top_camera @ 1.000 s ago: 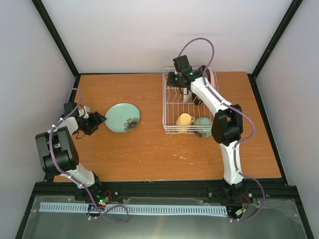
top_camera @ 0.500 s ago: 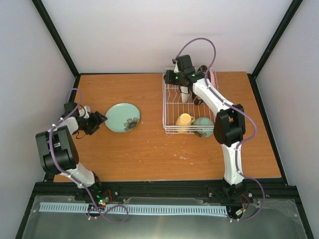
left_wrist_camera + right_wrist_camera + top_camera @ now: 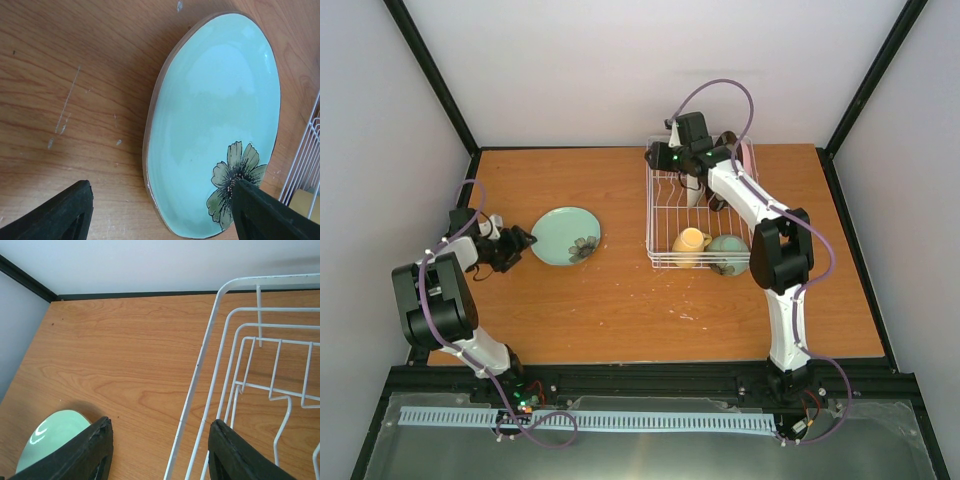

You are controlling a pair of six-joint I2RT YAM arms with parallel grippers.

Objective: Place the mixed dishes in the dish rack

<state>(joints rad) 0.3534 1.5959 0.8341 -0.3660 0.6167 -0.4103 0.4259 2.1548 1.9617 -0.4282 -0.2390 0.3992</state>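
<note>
facing light teal plate (image 3: 215, 115), left pincer (image 3: 162, 186) open, empty, right pincer (image 3: 161, 425) open, empty, over dish rack (image 3: 198, 360) edge

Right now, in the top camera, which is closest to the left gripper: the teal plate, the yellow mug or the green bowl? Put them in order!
From the left gripper:
1. The teal plate, on the table right beside it.
2. The yellow mug, in the dish rack, near left corner.
3. The green bowl, just right of the mug.
</note>
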